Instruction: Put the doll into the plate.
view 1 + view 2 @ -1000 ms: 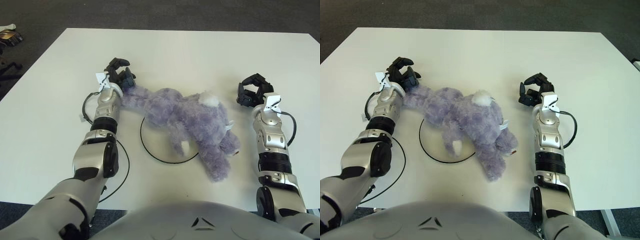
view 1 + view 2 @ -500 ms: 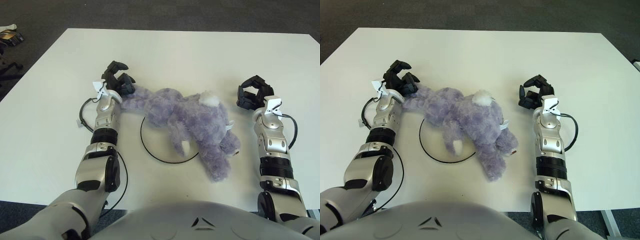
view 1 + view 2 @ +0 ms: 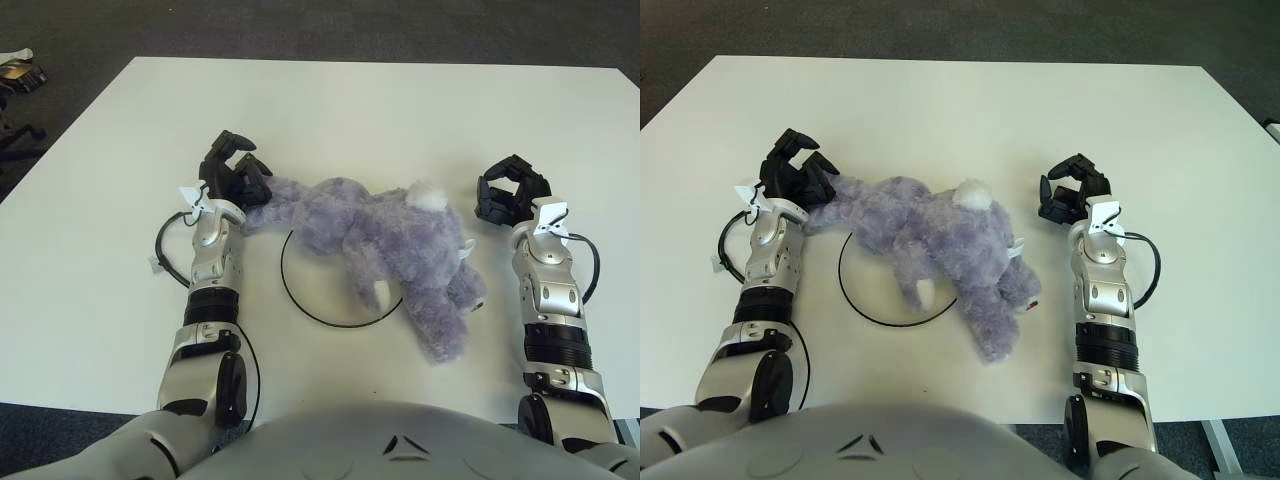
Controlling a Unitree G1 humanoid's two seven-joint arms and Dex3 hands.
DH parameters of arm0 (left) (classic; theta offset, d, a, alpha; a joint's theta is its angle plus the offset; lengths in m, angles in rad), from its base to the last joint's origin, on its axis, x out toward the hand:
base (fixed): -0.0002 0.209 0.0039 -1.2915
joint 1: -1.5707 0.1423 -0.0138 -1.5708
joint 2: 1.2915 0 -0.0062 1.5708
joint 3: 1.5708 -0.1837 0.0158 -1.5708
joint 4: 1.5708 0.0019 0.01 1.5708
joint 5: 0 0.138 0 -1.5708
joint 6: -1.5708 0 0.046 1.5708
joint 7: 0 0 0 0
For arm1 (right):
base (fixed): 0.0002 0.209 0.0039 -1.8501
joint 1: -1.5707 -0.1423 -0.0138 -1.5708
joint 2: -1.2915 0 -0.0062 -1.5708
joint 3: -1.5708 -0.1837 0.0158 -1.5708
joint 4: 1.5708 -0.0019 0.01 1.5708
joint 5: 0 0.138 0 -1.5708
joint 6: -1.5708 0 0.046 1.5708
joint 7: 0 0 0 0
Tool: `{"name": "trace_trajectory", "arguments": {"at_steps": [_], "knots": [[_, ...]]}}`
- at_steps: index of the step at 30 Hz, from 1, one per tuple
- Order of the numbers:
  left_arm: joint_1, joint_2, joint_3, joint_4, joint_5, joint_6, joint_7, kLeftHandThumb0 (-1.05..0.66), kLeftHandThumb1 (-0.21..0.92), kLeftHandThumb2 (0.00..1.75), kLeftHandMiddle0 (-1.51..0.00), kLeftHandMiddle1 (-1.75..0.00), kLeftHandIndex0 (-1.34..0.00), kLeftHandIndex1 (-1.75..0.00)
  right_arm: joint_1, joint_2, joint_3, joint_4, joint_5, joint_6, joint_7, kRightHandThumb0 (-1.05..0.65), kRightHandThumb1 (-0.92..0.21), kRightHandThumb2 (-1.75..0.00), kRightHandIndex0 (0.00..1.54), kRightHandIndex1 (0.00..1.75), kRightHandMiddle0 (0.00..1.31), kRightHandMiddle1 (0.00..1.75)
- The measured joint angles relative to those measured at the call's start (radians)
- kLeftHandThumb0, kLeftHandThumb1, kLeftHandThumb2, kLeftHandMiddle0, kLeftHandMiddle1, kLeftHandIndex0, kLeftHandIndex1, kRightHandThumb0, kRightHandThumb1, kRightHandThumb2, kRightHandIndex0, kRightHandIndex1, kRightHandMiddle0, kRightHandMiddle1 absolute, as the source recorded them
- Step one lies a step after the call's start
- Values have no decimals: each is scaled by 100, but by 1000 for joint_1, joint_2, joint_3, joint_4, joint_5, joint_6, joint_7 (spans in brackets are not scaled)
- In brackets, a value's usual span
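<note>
The doll point(image 3: 385, 235) is a purple plush animal lying on its side on the white table. Its body covers the right part of the plate point(image 3: 298, 302), a thin black ring; its head point(image 3: 445, 315) lies outside the ring to the right. My left hand point(image 3: 232, 178) is at the ring's upper left, right at the tip of the doll's outstretched limb point(image 3: 262, 208), fingers nearly closed. My right hand point(image 3: 510, 192) rests on the table to the right of the doll, apart from it, fingers relaxed and empty.
The white table point(image 3: 380, 110) reaches to the far edge, with dark floor beyond. A black cable point(image 3: 250, 350) loops on the table beside my left forearm. Some clutter point(image 3: 20, 70) lies on the floor at the far left.
My left hand is still at the doll's limb and its fingers have closed slightly; the arm has drawn back a little. The doll has settled slightly to the right. The right hand has barely moved.
</note>
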Motion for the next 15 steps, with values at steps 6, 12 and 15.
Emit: {"name": "trace_trajectory", "arguments": {"at_steps": [6, 12, 15], "knots": [[20, -20, -4, -43, 12, 1, 35, -2, -12, 175, -96, -175, -80, -154, 12, 0, 0, -16, 0, 3, 0, -45, -42, -119, 115, 175, 53, 175], [33, -32, -17, -73, 54, 1, 94, -2, -11, 175, -95, -175, -78, -157, 19, 3, -1, -28, 2, 3, -1, -45, -41, -120, 116, 175, 54, 175], [37, -35, -23, -79, 68, -1, 108, -2, -10, 175, -95, -175, -75, -159, 23, 7, -4, -34, 8, 3, -1, -46, -39, -122, 118, 175, 55, 175]]}}
